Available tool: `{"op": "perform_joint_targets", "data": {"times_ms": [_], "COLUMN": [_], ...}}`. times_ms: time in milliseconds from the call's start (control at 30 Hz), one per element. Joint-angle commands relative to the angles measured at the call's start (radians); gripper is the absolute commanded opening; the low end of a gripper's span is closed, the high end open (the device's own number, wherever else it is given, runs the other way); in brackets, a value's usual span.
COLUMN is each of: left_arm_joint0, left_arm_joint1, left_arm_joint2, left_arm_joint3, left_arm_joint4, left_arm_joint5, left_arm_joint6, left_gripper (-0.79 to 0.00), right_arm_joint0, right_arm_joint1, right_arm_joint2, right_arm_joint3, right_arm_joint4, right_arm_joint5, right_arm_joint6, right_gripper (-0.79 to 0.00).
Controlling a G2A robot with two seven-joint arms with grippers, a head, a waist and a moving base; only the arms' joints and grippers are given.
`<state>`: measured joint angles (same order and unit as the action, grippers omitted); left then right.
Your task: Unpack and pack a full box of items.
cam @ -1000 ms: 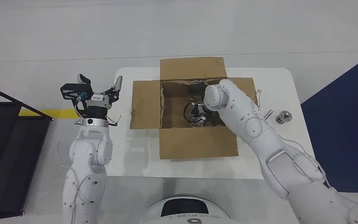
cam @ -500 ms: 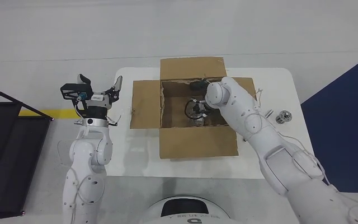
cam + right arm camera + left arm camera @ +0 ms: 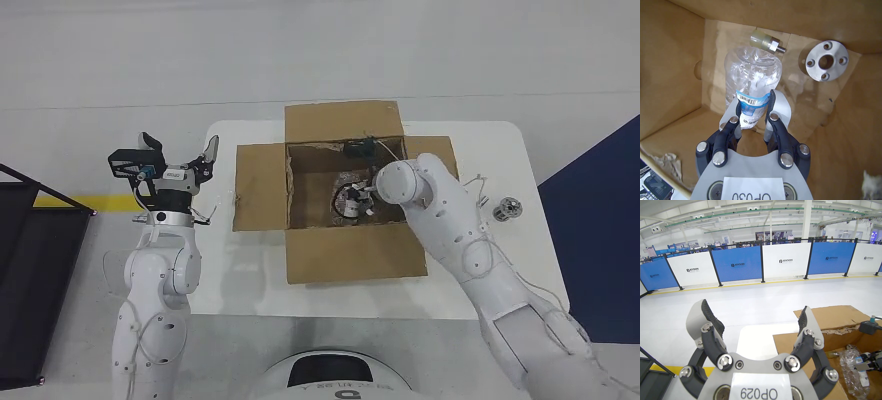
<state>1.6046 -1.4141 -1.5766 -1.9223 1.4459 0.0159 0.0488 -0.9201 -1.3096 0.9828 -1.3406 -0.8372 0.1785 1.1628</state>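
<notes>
Right tool (image 3: 753,102): clamped on crushed plastic bottle (image 3: 753,75) at its label, low inside box (image 3: 672,56).
Beyond bottle: threaded fitting (image 3: 767,43) at its far end; metal flange (image 3: 826,61) apart.
Left tool (image 3: 755,321): fingers apart, empty, beside surface (image 3: 755,340).
Change: right arm has drawn back toward the box's right side; bottle barely moved. Lift-out looks only just begun.

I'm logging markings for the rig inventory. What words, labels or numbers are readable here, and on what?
"OP029", upside down: left wrist tag, behind the left gripper.
"OP030", upside down: right wrist tag, behind the right gripper.
Label on the plastic bottle: barcode and small print, too small to read.
Fence panels: a repeated company logo, not quoted.
</notes>
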Motion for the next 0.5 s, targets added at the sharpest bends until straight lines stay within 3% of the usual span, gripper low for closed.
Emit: {"op": "perform_joint_targets", "data": {"times_ms": [0,267,467], "left_arm_joint0": [0.0,0.0,0.0], "left_arm_joint1": [0.0,0.0,0.0], "left_arm_joint2": [0.0,0.0,0.0], "left_arm_joint3": [0.0,0.0,0.0], "left_arm_joint4": [0.0,0.0,0.0], "left_arm_joint5": [0.0,0.0,0.0], "left_arm_joint6": [0.0,0.0,0.0], "left_gripper": [0.0,0.0,0.0], "right_arm_joint0": [-0.051,-0.241,-0.305], "right_arm_joint1": [0.014,0.061,0.075], "right_arm_joint2": [0.035,0.171,0.217], "right_arm_joint3": [-0.09,-0.423,-0.523], "right_arm_joint4": [-0.021,-0.123,-0.173], "right_arm_joint5": [-0.001,-0.038,-0.042], "right_arm_joint6": [0.008,-0.012,-0.029], "right_gripper": [-0.785,-0.785,-0.785]}}
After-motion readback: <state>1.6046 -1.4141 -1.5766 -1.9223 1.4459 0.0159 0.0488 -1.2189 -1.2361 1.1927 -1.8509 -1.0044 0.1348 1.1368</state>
